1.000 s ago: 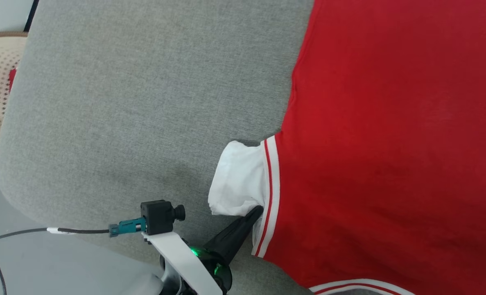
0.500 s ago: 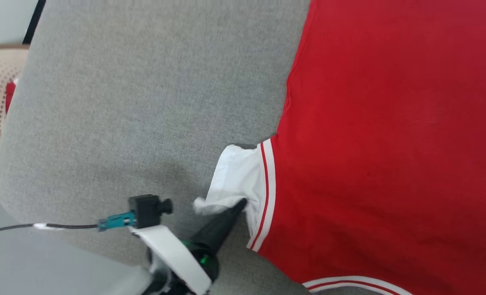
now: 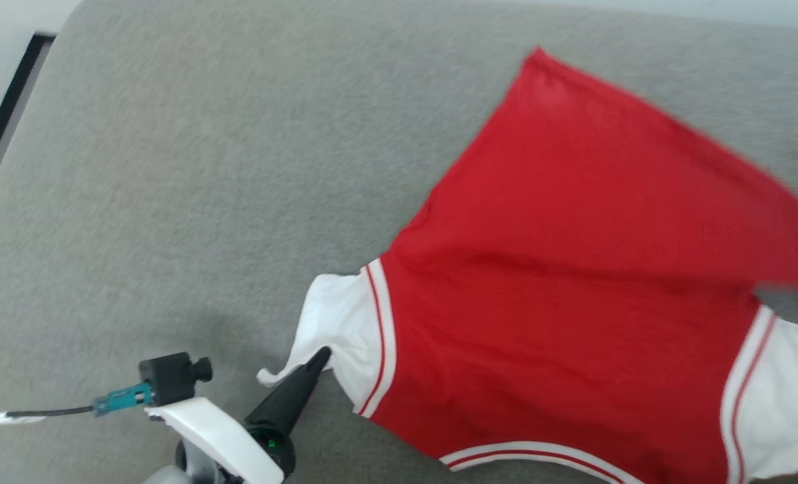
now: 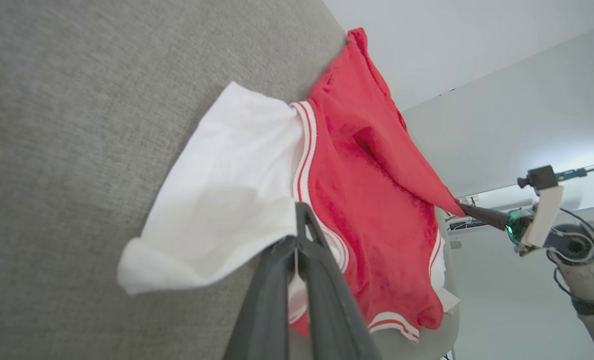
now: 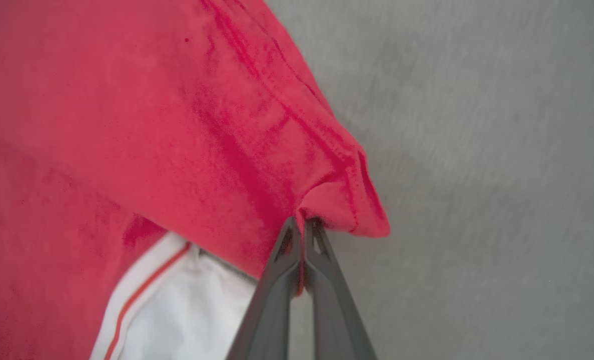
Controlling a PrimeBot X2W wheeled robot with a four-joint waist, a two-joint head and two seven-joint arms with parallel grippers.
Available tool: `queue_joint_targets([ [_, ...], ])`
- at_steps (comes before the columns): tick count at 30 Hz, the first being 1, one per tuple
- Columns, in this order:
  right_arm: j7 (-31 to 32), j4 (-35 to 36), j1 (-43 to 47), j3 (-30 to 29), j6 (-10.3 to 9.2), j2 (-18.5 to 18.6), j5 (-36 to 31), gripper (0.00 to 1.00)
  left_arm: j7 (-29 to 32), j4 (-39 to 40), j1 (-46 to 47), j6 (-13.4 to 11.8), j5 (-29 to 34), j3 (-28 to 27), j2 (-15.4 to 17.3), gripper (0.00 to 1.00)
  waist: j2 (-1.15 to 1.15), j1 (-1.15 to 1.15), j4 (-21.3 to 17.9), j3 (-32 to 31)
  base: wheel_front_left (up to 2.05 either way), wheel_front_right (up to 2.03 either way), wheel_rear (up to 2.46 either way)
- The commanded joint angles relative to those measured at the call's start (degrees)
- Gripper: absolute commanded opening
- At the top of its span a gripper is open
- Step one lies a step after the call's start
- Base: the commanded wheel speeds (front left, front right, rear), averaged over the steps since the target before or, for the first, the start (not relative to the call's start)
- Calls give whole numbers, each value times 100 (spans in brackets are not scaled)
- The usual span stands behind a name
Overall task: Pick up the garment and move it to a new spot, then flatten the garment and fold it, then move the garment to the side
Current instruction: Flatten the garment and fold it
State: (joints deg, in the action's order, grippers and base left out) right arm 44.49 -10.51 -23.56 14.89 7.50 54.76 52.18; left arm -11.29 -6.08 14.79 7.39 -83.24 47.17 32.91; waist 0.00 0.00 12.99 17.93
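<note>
— What do we pinch leftward?
— Our left gripper (image 3: 319, 356) nips the garment (image 3: 540, 269) by its white sleeve (image 3: 335, 316), low over the grey cushion (image 3: 170, 202).
— And rightward?
— Our right gripper (image 5: 302, 225) is pressed onto a red corner, held above that cushion.

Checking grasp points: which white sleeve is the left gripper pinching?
The sleeve at the head view's lower middle. The other sleeve, at the right edge, is ungripped: the right gripper pinches red cloth.
</note>
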Motion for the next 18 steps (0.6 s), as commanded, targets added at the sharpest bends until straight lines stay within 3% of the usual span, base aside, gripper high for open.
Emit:
queue_joint_targets([
  [1, -30, 123, 353, -38, -2, 4, 85, 0, -48, -8, -78, 15, -98, -51, 44, 0, 0, 0, -237, -227, 0, 0, 0],
  [6, -172, 756, 1952, -303, -1, -201, 317, 0, -110, -13, -205, 15, -173, -144, 103, 0, 0, 0, -387, -379, 0, 0, 0],
  [10, -252, 1252, 3002, -454, -2, -585, 209, 0, -189, -14, -327, 15, -253, -255, 130, 0, 0, 0, -507, -439, 0, 0, 0],
  [16, -258, 1823, 3699, -593, -1, -1175, -73, 0, -245, 0, -433, 15, -255, -299, 108, 0, 0, 0, -583, -476, 0, 0, 0],
  [17, -284, 1879, 3717, -680, -2, -1248, -120, 48, -243, 1, -450, 15, -254, -305, 107, 0, 0, 0, -593, -484, 0, 0, 0],
  [18, -284, 1879, 3717, -680, -2, -1248, -120, 48, -243, 1, -450, 15, -254, -305, 107, 0, 0, 0, -593, -484, 0, 0, 0],
])
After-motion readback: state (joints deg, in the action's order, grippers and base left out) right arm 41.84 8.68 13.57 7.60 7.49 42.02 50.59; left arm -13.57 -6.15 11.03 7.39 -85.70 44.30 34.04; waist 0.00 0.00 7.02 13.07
